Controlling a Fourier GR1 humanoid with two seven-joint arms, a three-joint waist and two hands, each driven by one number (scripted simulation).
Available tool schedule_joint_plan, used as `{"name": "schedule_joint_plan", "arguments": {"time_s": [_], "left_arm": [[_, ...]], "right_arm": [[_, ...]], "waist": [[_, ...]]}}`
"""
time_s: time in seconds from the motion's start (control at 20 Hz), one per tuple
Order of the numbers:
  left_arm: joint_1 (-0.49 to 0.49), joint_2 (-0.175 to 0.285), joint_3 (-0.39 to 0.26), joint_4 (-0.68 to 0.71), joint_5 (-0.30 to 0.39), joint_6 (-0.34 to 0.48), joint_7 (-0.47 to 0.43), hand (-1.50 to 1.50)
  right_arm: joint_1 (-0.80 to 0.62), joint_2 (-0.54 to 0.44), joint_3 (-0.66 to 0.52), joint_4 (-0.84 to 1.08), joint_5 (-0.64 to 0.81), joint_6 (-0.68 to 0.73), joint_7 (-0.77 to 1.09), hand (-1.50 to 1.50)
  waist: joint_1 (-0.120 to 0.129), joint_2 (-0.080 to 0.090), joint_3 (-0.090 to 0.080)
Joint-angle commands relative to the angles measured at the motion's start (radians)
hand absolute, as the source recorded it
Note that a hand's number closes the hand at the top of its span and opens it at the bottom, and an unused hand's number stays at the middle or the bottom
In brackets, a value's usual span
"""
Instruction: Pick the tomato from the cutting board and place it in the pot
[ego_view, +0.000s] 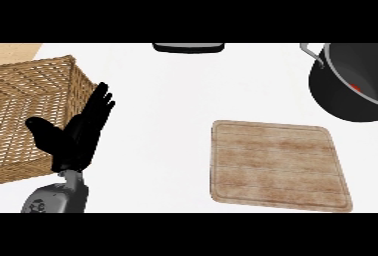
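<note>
At the lower left of the frame the grey forearm (55, 197) comes in from the bottom edge, carrying the black left hand (74, 135). Its fingers are straight and pointing up-frame with the thumb spread out to the side. It holds nothing and rests beside the woven brown wicker basket (33, 100) that fills the left edge. The right hand shows nowhere.

Lower right of centre lies the pale wooden rectangular cutting board (277, 165), flat on the white counter (170, 100), with nothing on it.

Further up, at the upper right, the dark round metal pot (336, 95) is cut off by the frame's edge. A small red patch (357, 88) shows against its inner wall. This is most likely the tomato, so the placing looks done, though too little shows to be sure of its shape.

A tomato would be light, smooth-skinned and rather soft, apt to roll and to bruise under a pinch. It is best cupped round its widest part, fingers on one side and thumb on the other.

At the top centre sits a black-and-grey object (188, 47), cut off and not identifiable.
</note>
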Motion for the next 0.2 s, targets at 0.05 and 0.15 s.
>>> {"name": "schedule_joint_plan", "arguments": {"time_s": [0.05,0.15], "left_arm": [[-0.001,-0.013,0.000,0.013,-0.003,0.006,-0.012,0.00],[0.043,-0.011,-0.032,-0.071,-0.019,0.012,0.034,0.00]], "right_arm": [[-0.002,-0.030,-0.072,-0.041,-0.078,-0.130,-0.083,-1.50],[0.046,-0.076,-0.109,-0.013,-0.109,-0.159,-0.160,-1.50]], "waist": [[-0.013,-0.005,-0.001],[-0.006,-0.006,0.000]]}}
